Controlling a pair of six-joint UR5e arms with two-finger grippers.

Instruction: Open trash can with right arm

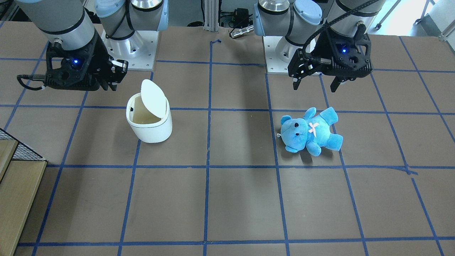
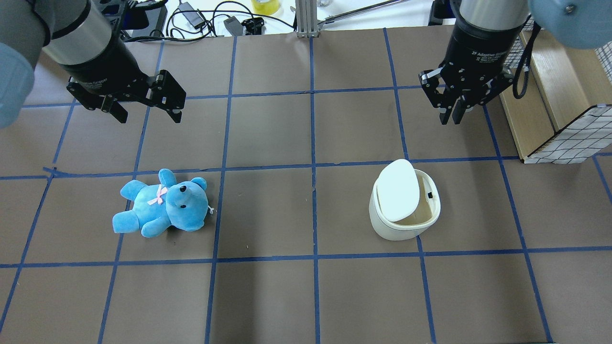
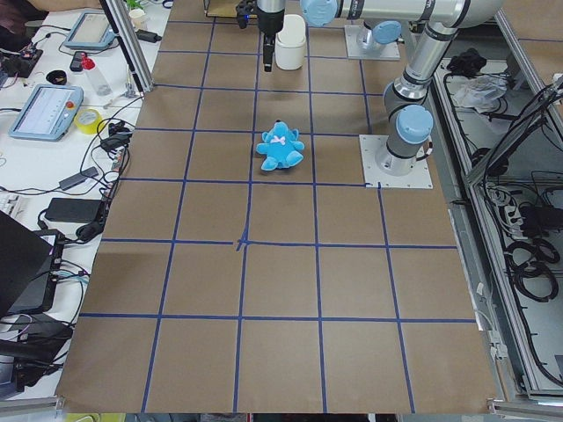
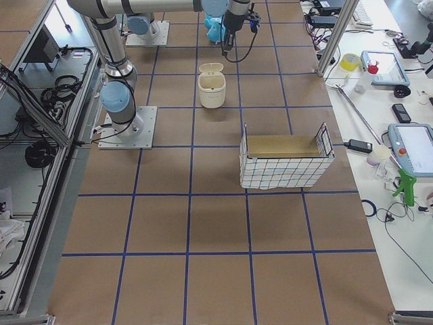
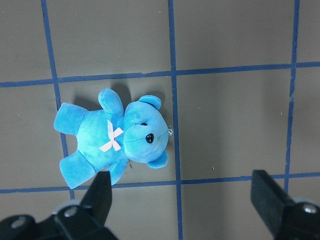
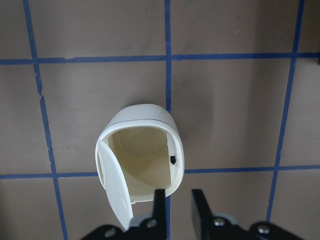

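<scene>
Right arm's black two-finger pincer (image 2: 453, 118) hangs clear, fingers drawn almost together on nothing. Below it, untouched, stands the small white rounded plastic trash can (image 2: 404, 227), flat lid (image 2: 399, 191) tipped up. Opening looks done; next, I'd judge, simply retreat upward.

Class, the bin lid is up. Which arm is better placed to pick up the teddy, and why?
Likely the left: the left hand hangs open near the teddy, which shows in its wrist view. The right hand, nearly shut, is by the trash can.
</scene>
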